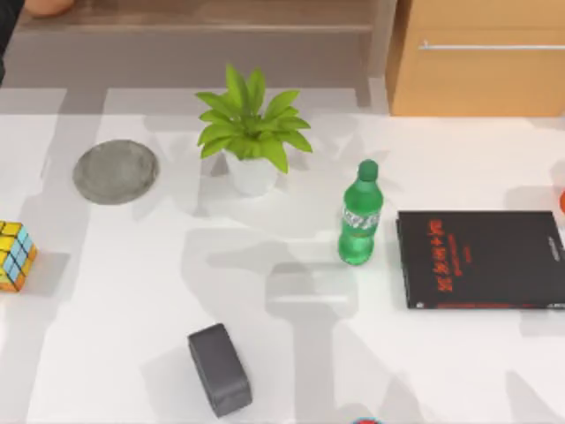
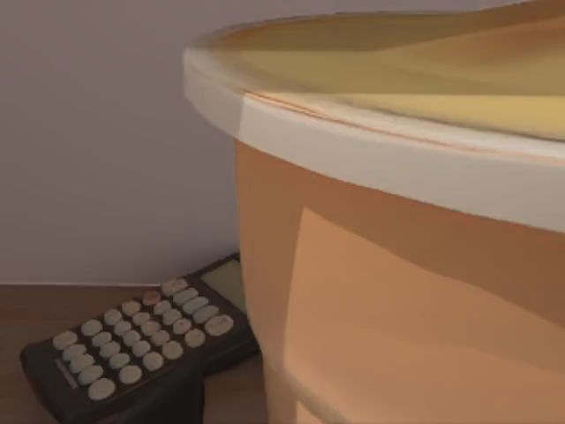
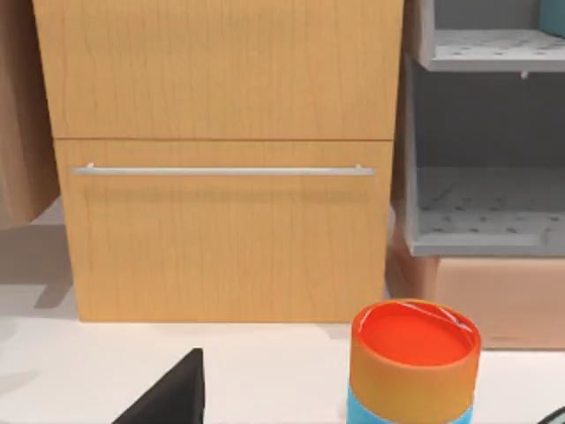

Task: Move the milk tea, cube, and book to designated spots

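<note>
You have a white surface (image 1: 291, 353) before wooden drawers (image 3: 221, 159), cube (image 1: 15, 255) at its left edge; I cannot tell either jaws' state.

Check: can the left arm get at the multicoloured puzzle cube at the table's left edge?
Probably yes. The multicoloured puzzle cube sits alone on the white table at the left edge; the flat round grey coaster and dark grey rounded block lie well apart from it.

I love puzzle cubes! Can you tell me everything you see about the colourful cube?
The cube sits at the far left edge of the white table, partly cut off by the picture. It has yellow, blue and orange squares in a black grid. It rests flat, turned slightly, with nothing touching it but the table.
</note>
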Tool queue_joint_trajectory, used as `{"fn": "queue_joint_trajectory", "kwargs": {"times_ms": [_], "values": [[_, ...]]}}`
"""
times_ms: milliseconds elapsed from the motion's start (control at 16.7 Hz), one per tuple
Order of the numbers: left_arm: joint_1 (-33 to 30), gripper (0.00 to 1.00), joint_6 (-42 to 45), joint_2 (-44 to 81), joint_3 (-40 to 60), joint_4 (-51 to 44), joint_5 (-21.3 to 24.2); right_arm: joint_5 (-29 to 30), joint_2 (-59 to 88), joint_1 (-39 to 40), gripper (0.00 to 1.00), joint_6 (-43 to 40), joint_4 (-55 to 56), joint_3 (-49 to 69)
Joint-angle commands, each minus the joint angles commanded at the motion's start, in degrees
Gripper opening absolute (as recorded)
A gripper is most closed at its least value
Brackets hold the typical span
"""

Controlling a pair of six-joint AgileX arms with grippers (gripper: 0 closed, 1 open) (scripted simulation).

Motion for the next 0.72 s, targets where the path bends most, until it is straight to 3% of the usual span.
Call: {"fn": "queue_joint_trajectory", "kwargs": {"times_ms": [240,720], "values": [[0.0,1.0,0.0,0.08,0.11,-0.04,0.0,0.0,0.0,0.0,1.0,0.0,0.0,0.0],[0.0,0.4,0.0,0.08,0.11,-0.04,0.0,0.0,0.0,0.0,1.0,0.0,0.0,0.0]]}}
